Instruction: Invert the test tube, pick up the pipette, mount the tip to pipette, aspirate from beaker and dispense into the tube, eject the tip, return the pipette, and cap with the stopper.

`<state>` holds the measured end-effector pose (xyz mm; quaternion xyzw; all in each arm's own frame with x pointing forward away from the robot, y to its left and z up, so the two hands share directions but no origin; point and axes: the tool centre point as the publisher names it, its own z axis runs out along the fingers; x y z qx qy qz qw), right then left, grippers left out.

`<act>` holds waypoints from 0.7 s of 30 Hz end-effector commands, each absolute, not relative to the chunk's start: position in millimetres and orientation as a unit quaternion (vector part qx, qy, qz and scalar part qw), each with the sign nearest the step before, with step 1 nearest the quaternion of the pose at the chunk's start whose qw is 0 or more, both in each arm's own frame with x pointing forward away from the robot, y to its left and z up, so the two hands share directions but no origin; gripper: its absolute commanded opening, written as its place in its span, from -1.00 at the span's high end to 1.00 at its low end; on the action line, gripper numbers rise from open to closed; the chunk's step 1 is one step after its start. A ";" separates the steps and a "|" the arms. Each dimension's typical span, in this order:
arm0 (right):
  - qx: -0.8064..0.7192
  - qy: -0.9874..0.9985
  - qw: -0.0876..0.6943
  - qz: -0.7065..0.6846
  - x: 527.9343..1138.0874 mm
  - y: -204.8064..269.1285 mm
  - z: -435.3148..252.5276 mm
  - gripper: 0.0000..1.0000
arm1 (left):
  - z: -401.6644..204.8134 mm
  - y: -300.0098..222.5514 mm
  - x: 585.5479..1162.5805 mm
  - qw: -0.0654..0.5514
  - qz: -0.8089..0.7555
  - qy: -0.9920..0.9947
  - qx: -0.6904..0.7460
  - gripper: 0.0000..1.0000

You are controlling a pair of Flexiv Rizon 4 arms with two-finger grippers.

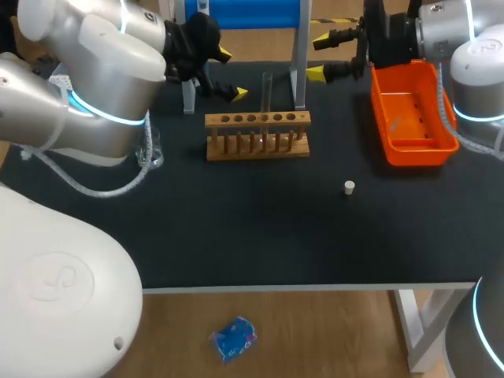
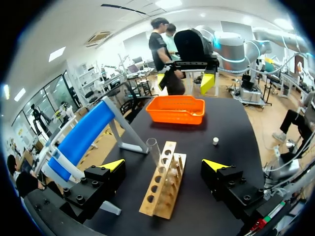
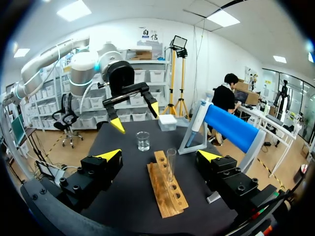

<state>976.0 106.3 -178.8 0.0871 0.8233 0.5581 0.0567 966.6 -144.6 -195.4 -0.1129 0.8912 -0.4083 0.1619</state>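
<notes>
A clear test tube [image 1: 266, 94] stands upright in a wooden rack [image 1: 257, 135] at the middle back of the black table. A glass beaker [image 1: 150, 150] sits to the rack's left, a small white stopper [image 1: 350, 187] to its front right. The pipette [image 2: 81, 137] rests on a blue and grey stand behind the rack. My left gripper [image 1: 231, 74] hangs open above the table left of the tube, facing the rack [image 2: 162, 187] and tube [image 2: 153, 150]. My right gripper [image 1: 320, 55] hangs open right of the tube, facing the tube [image 3: 171, 162] and beaker [image 3: 142, 140]. Neither holds anything.
An orange tray [image 1: 411, 114] stands at the back right, under my right arm. A white box [image 3: 167, 122] sits beyond the beaker near the pipette stand. The stand's legs [image 1: 298, 87] rise close behind the rack. The table's front half holds only the stopper.
</notes>
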 end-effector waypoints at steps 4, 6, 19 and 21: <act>0.090 0.818 0.050 0.566 947.0 70.5 -193.1 -1.00 | -197.2 -148.1 986.3 0.018 -0.430 0.900 -0.066 -1.00; 0.089 0.817 0.051 0.567 940.3 64.9 -195.5 -1.00 | -198.5 -150.5 991.2 0.019 -0.431 0.900 -0.066 -1.00; 0.091 0.821 0.044 0.561 903.2 41.7 -226.3 -1.00 | -207.3 -157.8 1004.0 0.034 -0.437 0.895 -0.083 -1.00; 0.093 0.821 0.045 0.562 897.0 37.2 -231.1 -1.00 | -209.3 -156.8 1005.9 0.044 -0.436 0.894 -0.093 -1.00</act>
